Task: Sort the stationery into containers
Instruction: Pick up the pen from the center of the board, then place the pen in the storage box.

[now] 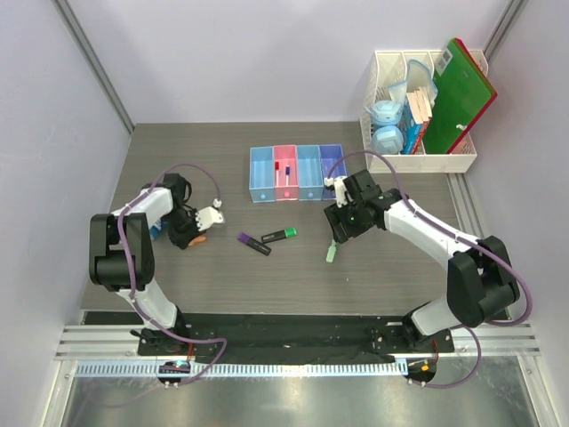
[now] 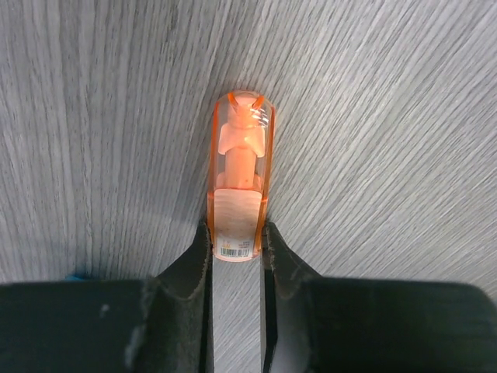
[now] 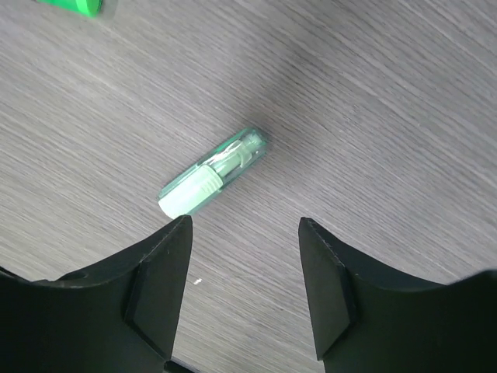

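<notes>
The short orange piece (image 2: pixel 237 186) lies on the grey table (image 2: pixel 388 116), its end pinched between the left gripper's (image 2: pixel 236 237) jaws; the mint-green piece (image 3: pixel 213 183) lies loose just ahead of the right gripper (image 3: pixel 245 225), whose jaws are spread wide

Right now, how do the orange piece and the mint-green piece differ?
The orange piece is clamped in the left end effector; the mint-green piece lies free on the table, ahead of the open right end effector. The orange piece lines up with the fingers holding it; the mint-green piece lies slanted to the fingers near it. Both are short, with translucent caps.
</notes>
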Robot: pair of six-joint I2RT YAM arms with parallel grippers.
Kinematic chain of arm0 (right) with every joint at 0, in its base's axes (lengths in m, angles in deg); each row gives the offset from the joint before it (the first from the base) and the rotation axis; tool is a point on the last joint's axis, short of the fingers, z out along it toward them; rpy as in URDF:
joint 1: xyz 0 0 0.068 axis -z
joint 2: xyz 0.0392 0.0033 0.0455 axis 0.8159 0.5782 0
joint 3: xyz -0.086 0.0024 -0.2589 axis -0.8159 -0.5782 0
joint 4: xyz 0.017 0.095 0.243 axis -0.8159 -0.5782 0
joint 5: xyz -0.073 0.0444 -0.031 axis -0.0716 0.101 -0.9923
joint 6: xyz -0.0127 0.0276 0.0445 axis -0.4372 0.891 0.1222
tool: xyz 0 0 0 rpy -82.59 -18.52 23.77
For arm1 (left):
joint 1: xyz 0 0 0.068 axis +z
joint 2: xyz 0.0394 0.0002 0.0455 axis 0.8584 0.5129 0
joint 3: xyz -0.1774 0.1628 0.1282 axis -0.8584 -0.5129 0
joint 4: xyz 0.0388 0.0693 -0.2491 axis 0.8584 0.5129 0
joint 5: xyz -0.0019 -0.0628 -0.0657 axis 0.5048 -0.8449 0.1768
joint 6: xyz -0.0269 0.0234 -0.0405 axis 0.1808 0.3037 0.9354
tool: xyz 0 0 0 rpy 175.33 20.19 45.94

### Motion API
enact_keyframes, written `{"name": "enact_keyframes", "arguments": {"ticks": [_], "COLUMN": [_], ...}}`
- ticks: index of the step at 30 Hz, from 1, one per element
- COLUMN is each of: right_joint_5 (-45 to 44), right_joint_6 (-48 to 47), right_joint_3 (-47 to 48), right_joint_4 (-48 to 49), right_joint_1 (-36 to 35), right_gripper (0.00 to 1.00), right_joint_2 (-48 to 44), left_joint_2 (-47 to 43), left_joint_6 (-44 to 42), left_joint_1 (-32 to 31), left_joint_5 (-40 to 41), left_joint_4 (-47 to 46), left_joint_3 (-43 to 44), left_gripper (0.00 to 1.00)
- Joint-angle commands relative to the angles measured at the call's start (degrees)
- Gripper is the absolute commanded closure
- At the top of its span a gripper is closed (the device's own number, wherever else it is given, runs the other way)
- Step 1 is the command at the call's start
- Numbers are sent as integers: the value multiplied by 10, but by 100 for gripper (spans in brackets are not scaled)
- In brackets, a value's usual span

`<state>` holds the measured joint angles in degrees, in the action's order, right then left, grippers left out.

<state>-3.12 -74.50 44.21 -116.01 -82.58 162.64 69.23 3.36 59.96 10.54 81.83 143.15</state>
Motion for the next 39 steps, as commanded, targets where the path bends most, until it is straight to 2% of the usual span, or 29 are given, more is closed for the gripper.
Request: {"name": "enact_keyframes", "arguments": {"ticks": [1, 4, 9, 11, 14, 15, 17, 18, 20, 21, 28, 39], "right_joint_5": [58, 76, 83, 77, 72, 71, 65, 63, 59, 56, 41, 24], "right_joint_6": [60, 75, 97, 103, 110, 113, 113, 114, 115, 117, 120, 118], "right_joint_3": [-8, -12, -24, -27, -39, -43, -47, -47, -54, -55, -52, -45], "right_joint_4": [27, 29, 42, 45, 56, 62, 65, 66, 71, 76, 83, 89], "right_joint_1": [6, 6, 6, 6, 7, 6, 6, 5, 6, 5, -11, -35], "right_gripper": [38, 38, 40, 41, 42, 42, 42, 43, 43, 43, 43, 43], "right_joint_2": [-23, -17, 5, 18, 26, 27, 37, 40, 48, 51, 79, 105], "left_joint_2": [19, -9, -43, -46, -46, -46, -35, -26, 14, 30, 157, 247], "left_joint_6": [11, 24, 96, 164, 290, 335, 444, 473, 533, 549, 637, 680], "left_joint_1": [-3, -2, -19, -34, -71, -82, -114, -126, -158, -170, -205, -206], "left_joint_5": [-26, -72, -230, -293, -321, -313, -294, -256, -210, -151, -21, 13], "left_joint_4": [28, 82, 134, 121, 29, -54, -130, -186, -216, -226, -236, -219], "left_joint_3": [2, 51, 167, 220, 247, 244, 233, 234, 257, 287, 412, 510], "left_gripper": [100, 100, 100, 100, 100, 100, 100, 100, 100, 100, 100, 100]}}
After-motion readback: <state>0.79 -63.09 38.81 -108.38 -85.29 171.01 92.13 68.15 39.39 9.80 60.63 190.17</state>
